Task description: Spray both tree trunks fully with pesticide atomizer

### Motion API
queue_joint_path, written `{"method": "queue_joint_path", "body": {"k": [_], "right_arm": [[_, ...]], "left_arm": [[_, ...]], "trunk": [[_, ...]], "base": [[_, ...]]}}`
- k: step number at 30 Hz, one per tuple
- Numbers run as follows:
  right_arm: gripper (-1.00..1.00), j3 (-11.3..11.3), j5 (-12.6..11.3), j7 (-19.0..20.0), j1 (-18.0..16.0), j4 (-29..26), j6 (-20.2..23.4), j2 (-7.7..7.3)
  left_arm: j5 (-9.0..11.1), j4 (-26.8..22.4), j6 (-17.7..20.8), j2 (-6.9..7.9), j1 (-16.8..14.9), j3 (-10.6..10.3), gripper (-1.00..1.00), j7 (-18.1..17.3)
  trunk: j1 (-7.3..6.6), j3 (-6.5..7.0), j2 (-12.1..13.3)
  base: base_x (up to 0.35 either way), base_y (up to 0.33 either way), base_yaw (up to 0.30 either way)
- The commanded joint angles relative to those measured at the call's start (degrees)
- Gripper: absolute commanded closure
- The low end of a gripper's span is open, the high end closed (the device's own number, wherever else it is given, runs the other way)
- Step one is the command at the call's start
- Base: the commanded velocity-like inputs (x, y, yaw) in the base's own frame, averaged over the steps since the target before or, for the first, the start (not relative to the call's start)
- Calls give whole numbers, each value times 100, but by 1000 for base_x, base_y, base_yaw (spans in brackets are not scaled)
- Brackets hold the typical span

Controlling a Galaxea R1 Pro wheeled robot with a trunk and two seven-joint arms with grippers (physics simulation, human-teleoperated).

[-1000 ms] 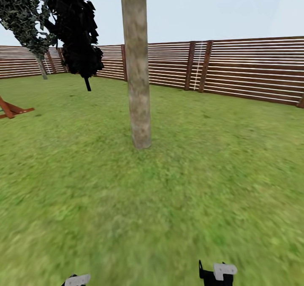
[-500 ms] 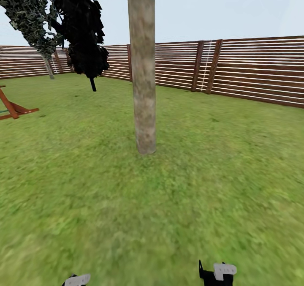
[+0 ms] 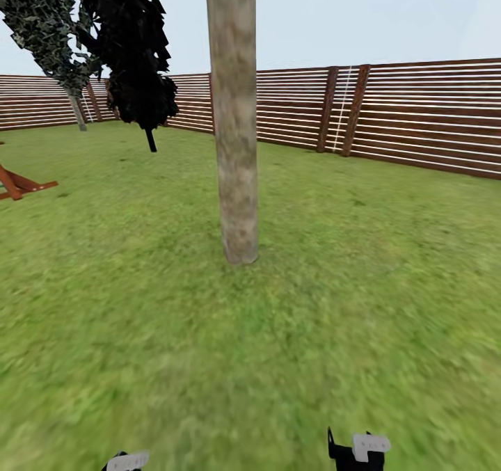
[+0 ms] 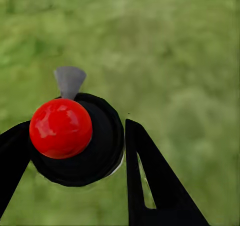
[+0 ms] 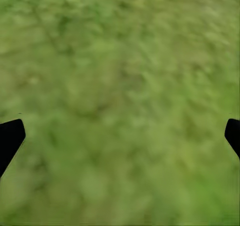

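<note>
While left hand [image 4: 75,151] clamps atomizer [image 4: 75,141], right hand [image 5: 120,136] gapes over lawn [image 3: 348,304].

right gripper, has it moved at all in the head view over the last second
Cannot tell against the ground. The right gripper sits at the same spot on the picture's lower edge, while the trunk and fence shift: the camera moved, not visibly the arm.
</note>
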Motion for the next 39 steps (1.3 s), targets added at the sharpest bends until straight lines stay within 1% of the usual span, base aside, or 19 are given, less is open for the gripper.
{"method": "queue_joint_path", "body": {"k": [1, 33, 39], "right_arm": [[-100, 1, 0, 0, 0, 0, 0, 0], [-100, 6, 0, 0, 0, 0, 0, 9], [-100, 6, 0, 2, 0, 9, 0, 9]], "left_arm": [[0, -1, 0, 0, 0, 0, 100, 2], [0, 1, 0, 0, 2, 0, 100, 2], [0, 0, 0, 0, 3, 0, 100, 2]], "trunk": [[0, 0, 0], [0, 0, 0], [0, 0, 0]], "base": [[339, 0, 0], [339, 0, 0], [182, 0, 0]]}}
